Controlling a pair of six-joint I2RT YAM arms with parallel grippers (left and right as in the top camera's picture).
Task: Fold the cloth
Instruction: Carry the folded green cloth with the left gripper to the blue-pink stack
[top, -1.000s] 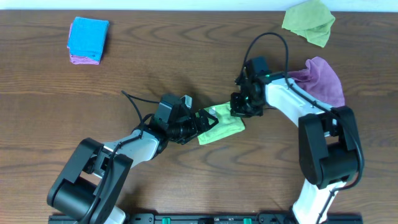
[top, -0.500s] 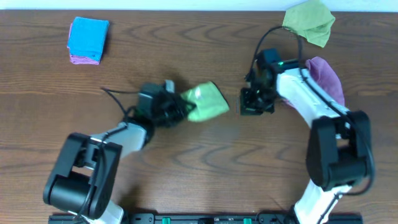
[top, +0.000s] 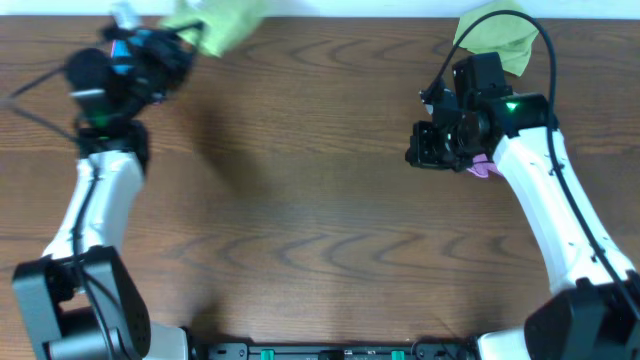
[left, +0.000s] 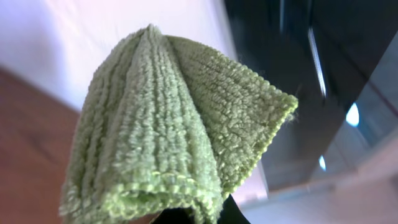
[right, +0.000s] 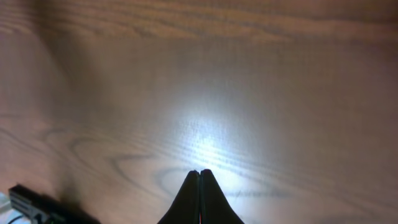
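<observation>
Your left gripper (top: 186, 42) is clamped on the folded green cloth (top: 220, 22), which the overhead view shows at the far left corner, overlapping the table's (top: 300, 200) far edge. Your right gripper (top: 425, 150) hangs over the right half of the table, with a crumpled green cloth (top: 495, 35) just beyond it at the far edge and a sliver of purple cloth (top: 483, 168) showing beside that arm. The whole middle of the table between the two arms is bare wood, so there is wide room there.

In the left wrist view, the folded green cloth (left: 174, 137) takes up much of the left and middle of the frame. Its stacked layered edges run along the bottom where the grip pinches them, and one corner points right.

In the right wrist view, the fingertips (right: 194, 186) are pressed together with nothing between them, above bare wood on every side.
</observation>
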